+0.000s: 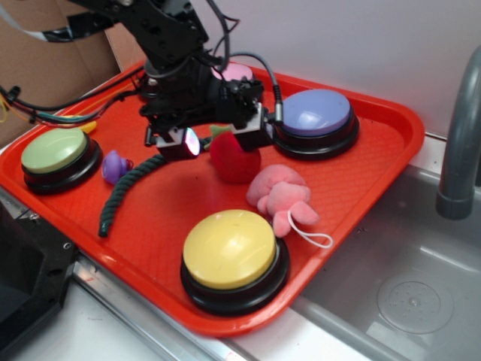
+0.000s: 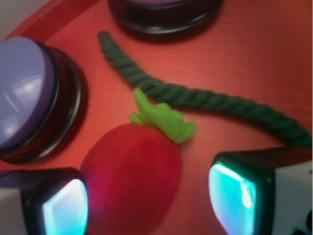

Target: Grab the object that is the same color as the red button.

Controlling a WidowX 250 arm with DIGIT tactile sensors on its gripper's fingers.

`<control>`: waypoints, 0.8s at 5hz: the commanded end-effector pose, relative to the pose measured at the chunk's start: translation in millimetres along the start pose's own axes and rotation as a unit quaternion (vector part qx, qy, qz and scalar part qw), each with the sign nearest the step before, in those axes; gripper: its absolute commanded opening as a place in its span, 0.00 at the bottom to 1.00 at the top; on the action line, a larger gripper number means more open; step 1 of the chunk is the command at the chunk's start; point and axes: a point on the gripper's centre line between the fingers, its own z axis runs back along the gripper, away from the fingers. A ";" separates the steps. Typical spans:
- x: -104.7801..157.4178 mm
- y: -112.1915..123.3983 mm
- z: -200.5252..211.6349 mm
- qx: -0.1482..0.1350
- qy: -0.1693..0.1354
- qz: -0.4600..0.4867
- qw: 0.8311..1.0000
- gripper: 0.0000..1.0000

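The red plush ball (image 1: 235,159) with a green leaf top lies on the orange-red tray (image 1: 376,162), near its middle. My gripper (image 1: 219,140) is lowered over it and open, with one finger on each side. In the wrist view the ball (image 2: 132,171) sits between the two lit fingertips (image 2: 66,208). The left pad is close against the ball and the right pad stands apart from it. My gripper (image 2: 151,205) holds nothing. No red dome button shows; the arm hides the back of the tray.
A dark green rope (image 1: 128,192) runs left of the ball, but above and right of it in the wrist view (image 2: 205,100). A pink plush toy (image 1: 282,197) with a white loop lies just right of it. Purple (image 1: 316,113), yellow (image 1: 229,248), green (image 1: 54,150) and pink (image 1: 237,71) buttons ring the tray. A small purple toy (image 1: 114,165) lies at the left; a sink (image 1: 413,286) is on the right.
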 end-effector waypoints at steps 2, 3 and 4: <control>-3.0 -1.2 -3.2 -0.026 -0.012 0.019 0.999 0.00; -3.9 -0.9 -1.4 -0.029 -0.013 0.018 0.999 0.00; 0.8 -0.9 17.1 -0.022 0.011 -0.058 0.998 0.00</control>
